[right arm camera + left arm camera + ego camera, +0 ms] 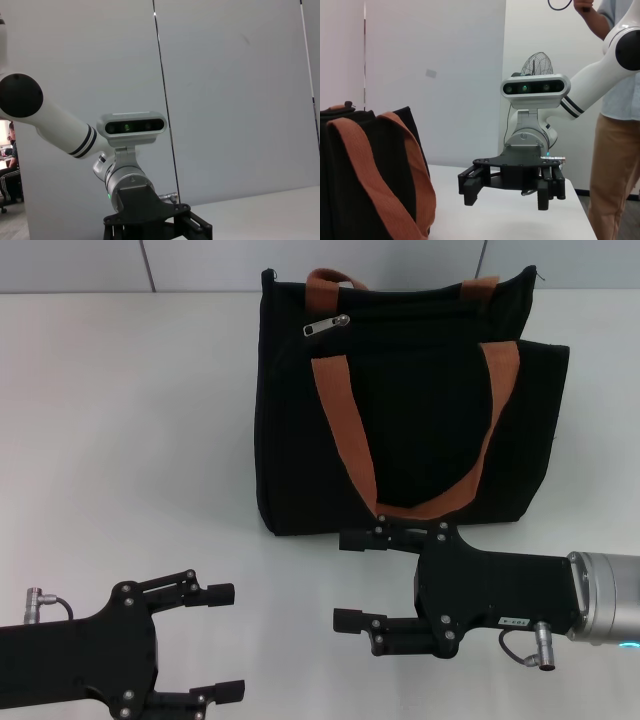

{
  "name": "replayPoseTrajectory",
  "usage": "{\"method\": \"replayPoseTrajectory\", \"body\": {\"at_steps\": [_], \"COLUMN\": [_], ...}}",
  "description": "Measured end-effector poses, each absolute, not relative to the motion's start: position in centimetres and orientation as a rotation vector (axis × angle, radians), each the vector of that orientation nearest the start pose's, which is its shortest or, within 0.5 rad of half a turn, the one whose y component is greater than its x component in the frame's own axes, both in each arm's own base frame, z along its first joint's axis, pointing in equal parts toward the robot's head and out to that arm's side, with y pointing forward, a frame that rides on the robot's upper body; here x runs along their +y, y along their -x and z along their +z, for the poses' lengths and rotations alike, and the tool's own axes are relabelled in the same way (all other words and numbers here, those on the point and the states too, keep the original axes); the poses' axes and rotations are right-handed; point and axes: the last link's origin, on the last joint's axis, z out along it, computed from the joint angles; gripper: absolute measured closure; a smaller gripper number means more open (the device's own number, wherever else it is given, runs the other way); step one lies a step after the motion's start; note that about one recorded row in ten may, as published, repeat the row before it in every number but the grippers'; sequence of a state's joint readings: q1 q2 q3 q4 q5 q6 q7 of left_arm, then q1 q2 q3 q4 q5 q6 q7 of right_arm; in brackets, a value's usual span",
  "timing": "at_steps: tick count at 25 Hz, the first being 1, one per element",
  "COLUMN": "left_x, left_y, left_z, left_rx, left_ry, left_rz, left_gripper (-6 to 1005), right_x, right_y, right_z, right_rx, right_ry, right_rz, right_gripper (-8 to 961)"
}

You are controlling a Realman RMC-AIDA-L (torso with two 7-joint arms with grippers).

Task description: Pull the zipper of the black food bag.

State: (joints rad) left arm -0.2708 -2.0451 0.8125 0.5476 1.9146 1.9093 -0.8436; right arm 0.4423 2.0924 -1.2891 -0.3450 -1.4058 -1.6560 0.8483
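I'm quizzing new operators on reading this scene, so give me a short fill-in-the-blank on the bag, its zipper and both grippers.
1. The black food bag has strap handles coloured ____.
2. The silver zipper pull sits near the bag's ____ edge.
3. The left gripper and right gripper both have their fingers ____.
4. The gripper nearer the bag is the ____ one.

Missing words: brown-orange; top; open; right

Black left gripper and right gripper with silver screws, silver wrist cuff, white arms
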Motion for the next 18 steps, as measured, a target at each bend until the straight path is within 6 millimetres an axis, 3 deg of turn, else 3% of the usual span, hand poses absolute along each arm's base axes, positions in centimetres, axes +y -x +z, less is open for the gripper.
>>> {"method": "replayPoseTrajectory", "body": {"at_steps": [11, 14, 18], "left_x": [21.6, 23.2, 27.4], "left_y": [29.8, 29.5, 30.1], "left_z": [-0.3, 0.8, 1.1], "left_rx": [-0.156, -0.173, -0.338], "left_ry": [2.815, 2.623, 2.318], "left_rz": [-0.979, -1.032, -1.025], "left_gripper": [180, 183, 188], "right_x": [25.0, 25.0, 25.1], "right_y": [-23.7, -23.7, -23.7], "right_z": [-7.3, -7.3, -7.4], "right_rx": [0.218, 0.227, 0.246], "right_ry": [2.848, 2.841, 2.823], "right_rz": [1.142, 1.149, 1.164], "right_gripper": [195, 195, 195]}}
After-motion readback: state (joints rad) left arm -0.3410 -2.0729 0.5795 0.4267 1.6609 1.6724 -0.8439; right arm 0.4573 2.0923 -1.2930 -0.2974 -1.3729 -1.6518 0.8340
